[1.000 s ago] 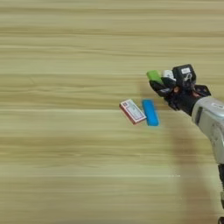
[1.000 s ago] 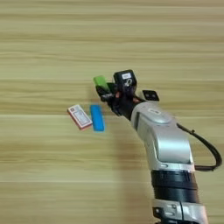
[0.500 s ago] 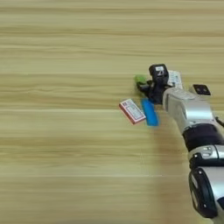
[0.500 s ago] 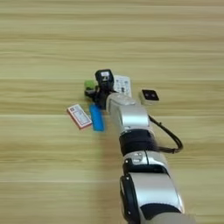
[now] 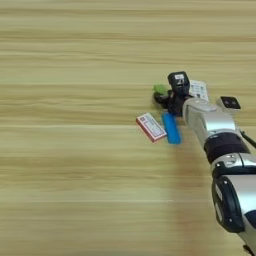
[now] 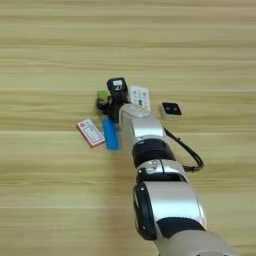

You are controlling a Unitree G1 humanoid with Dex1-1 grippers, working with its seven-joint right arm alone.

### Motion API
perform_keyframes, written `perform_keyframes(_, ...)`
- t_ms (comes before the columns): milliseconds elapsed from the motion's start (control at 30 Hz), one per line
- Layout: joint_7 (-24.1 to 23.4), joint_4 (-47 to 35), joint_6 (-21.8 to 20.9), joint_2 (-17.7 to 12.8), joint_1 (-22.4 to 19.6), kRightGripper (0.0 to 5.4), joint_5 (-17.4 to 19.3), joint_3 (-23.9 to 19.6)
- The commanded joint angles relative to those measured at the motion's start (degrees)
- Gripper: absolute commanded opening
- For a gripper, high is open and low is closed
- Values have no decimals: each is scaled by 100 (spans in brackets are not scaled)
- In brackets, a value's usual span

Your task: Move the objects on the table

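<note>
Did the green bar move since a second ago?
Yes. The green bar has come down to the table with the pincer: it was held up in the air, and now sits above the blue bar's top end.

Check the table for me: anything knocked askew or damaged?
Nothing looks damaged. The red-and-white card box lies at a slant beside the blue bar, and the right gripper hides most of the green bar.

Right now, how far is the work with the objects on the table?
Nothing looks finished; no goal place shows. In hand: the right gripper is at the green bar, mostly hiding it. Whether it grips is unclear. Left untouched: the blue bar and the red-and-white card box lying beside each other, the white remote and the small black-topped block.
</note>
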Motion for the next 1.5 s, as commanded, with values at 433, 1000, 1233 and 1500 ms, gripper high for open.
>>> perform_keyframes(433, 403, -5895, 1915, -599, 2221, 432, 281, -271)
perform_keyframes(1000, 1292, -8220, 2501, -1370, 3749, 445, 619, -921)
perform_keyframes(1233, 1730, -8323, 1883, -1694, 4234, 371, 428, -369)
perform_keyframes(1500, 1894, -8209, 1555, -1799, 4439, 290, 291, -123)
